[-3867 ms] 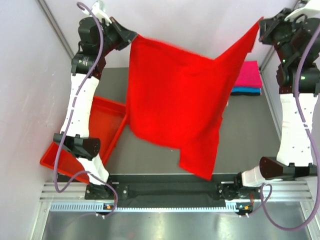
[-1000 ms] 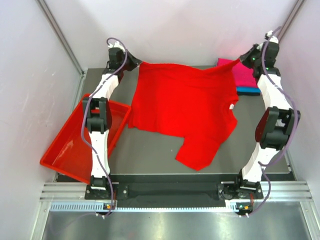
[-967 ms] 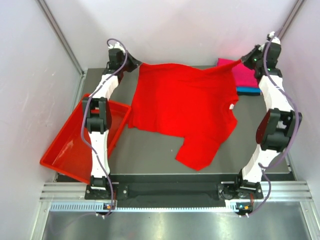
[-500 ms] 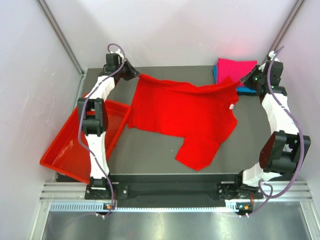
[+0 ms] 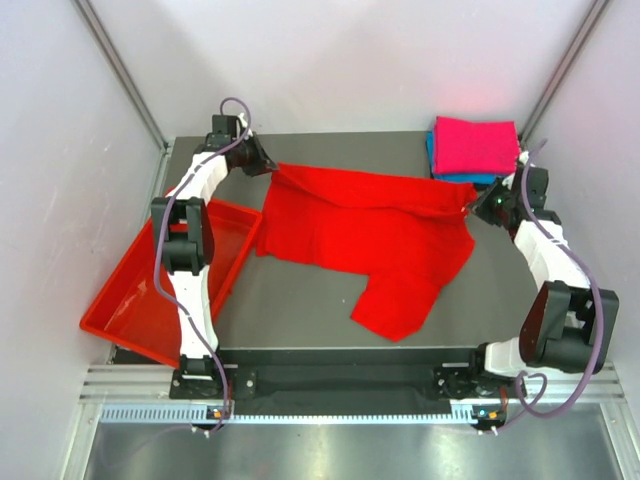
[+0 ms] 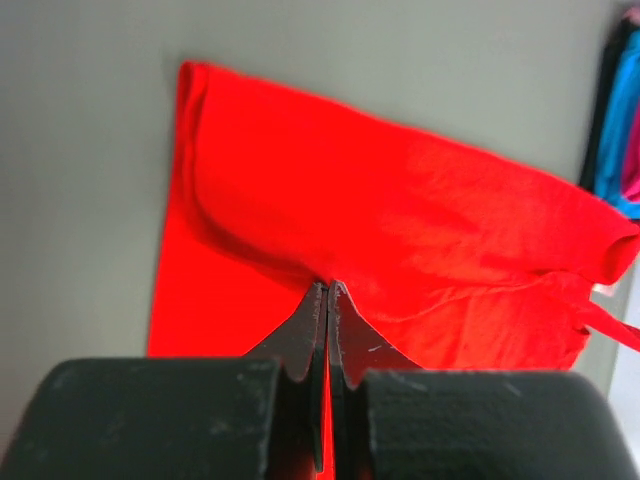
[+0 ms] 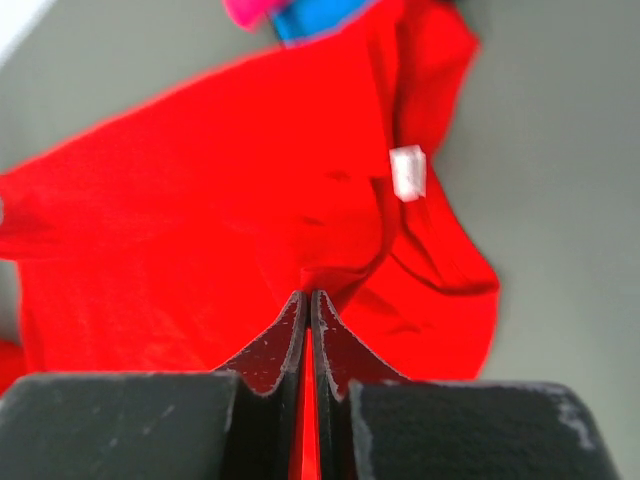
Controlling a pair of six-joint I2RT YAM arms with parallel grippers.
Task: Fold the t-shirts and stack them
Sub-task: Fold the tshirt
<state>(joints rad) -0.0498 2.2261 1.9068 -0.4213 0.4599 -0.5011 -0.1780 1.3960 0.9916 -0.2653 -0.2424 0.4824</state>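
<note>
Ideally, the red t-shirt (image 5: 370, 225), clenched in the left end effector (image 5: 266, 164) and right end effector (image 5: 479, 208), is drawn evenly toward the surface's (image 5: 300, 300) near edge.

I'm looking at a plain bright red cloth t-shirt (image 5: 360, 225) with a small white label (image 7: 407, 172), a folded magenta-pink shirt (image 5: 474, 145) over a teal-blue one (image 7: 320, 20), a glossy red plastic tray (image 5: 135, 290) and a dark grey tabletop (image 5: 300, 300).

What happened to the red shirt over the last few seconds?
The red t-shirt came down from mid-air onto the table, and its far edge was drawn nearer. The left fingers and right fingers still pinch it. The tray and pink-and-blue stack stayed put.
</note>
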